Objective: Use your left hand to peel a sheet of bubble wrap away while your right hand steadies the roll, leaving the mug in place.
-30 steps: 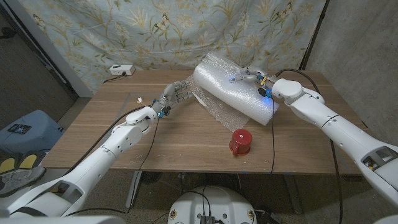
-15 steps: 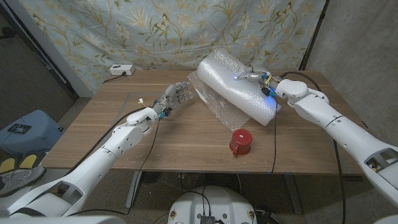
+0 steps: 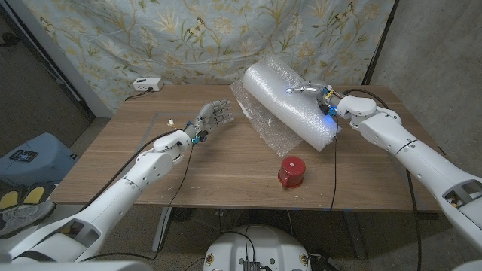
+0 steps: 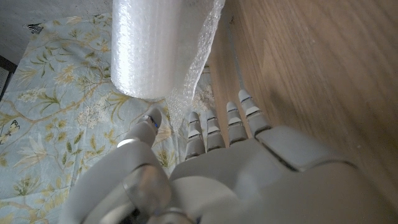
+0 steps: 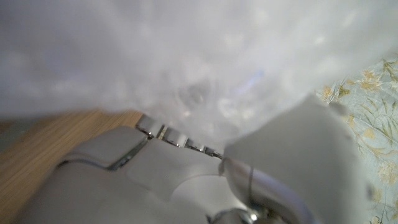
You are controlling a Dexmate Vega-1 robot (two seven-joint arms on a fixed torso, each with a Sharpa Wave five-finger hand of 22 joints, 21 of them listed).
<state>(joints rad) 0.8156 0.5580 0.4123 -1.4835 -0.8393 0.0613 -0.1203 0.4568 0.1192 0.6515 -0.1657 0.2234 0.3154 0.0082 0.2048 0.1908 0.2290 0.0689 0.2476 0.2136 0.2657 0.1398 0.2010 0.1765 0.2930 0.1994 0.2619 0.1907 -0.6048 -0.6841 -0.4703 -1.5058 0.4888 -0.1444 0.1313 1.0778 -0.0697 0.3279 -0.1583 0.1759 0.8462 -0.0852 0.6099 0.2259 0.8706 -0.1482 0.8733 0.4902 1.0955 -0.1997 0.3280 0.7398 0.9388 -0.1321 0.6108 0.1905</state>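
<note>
Roll [image 3: 290, 105]: we see it tipped further back than before, far of the mug [image 3: 291, 172].
Left robot hand [image 3: 215, 115]: spread, just beside the roll's loose sheet [image 3: 260, 128], now apart.
Right robot hand [image 3: 320, 98]: presses the roll's top.

Right robot hand [image 3: 312, 94] on bubble wrap roll [image 3: 290, 109]; left robot hand [image 3: 215, 115] open nearby; mug [image 3: 291, 172] apart.

On the table [image 3: 113, 169], the roll [image 3: 290, 102] lies at my one o'clock, the mug [image 3: 291, 172] before it, my left hand [image 3: 215, 115] at eleven.
</note>
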